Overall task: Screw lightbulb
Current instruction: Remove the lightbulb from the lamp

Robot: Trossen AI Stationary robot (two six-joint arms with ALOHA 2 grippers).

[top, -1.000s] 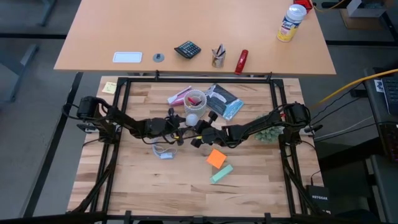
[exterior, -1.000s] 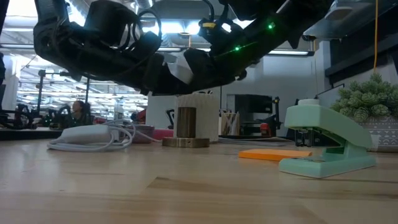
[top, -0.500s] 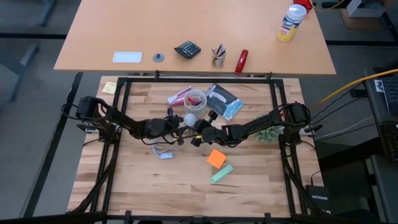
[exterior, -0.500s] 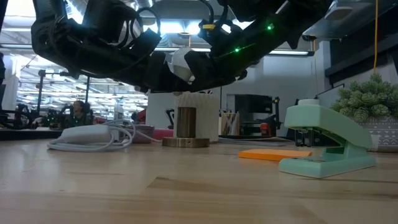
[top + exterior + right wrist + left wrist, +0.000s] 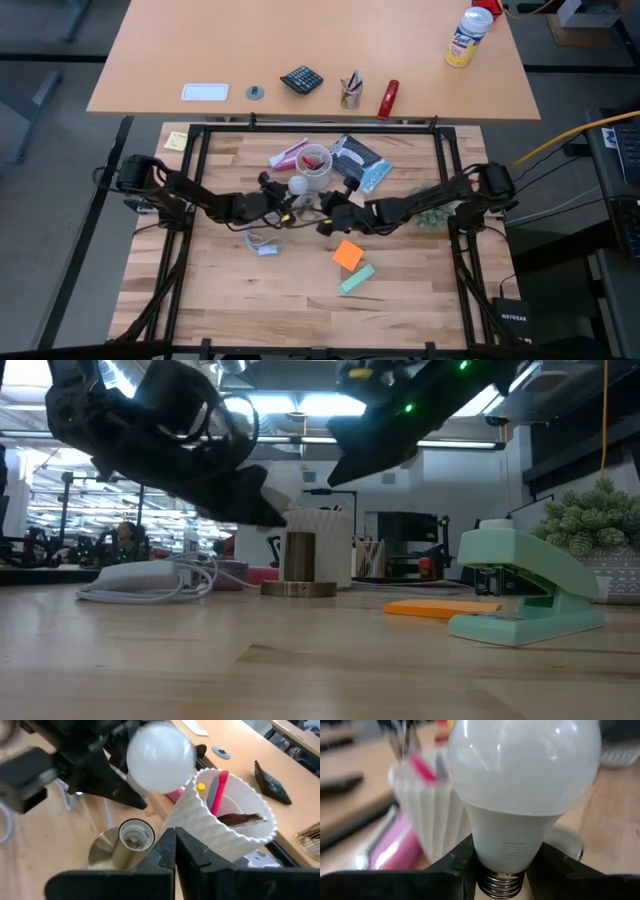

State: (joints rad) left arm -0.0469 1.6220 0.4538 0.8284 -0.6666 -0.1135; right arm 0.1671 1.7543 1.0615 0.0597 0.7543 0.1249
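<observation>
**White bulb hanging just off its brass socket**

Wooden desk (image 5: 230,290) is carrying the whole scene, with both dark arms meeting near its middle. Coming in from the left, the left gripper (image 5: 501,870) is clamping the lightbulb (image 5: 298,185) by its narrow neck just above the metal thread, so the globe is pointing away from the wrist. The bulb is being held in the air, not yet seated. Its long axis is lying tilted rather than upright, judging by the low view. The ribbed white cup (image 5: 220,827) is standing just beside and beyond it. The brass socket (image 5: 131,840) is standing upright below and slightly to the right of the bulb, mouth up. The right gripper (image 5: 175,851), fingers pressed together and empty, is hovering just near the socket. Likely next, the threaded end needs swinging down over that mouth.
</observation>
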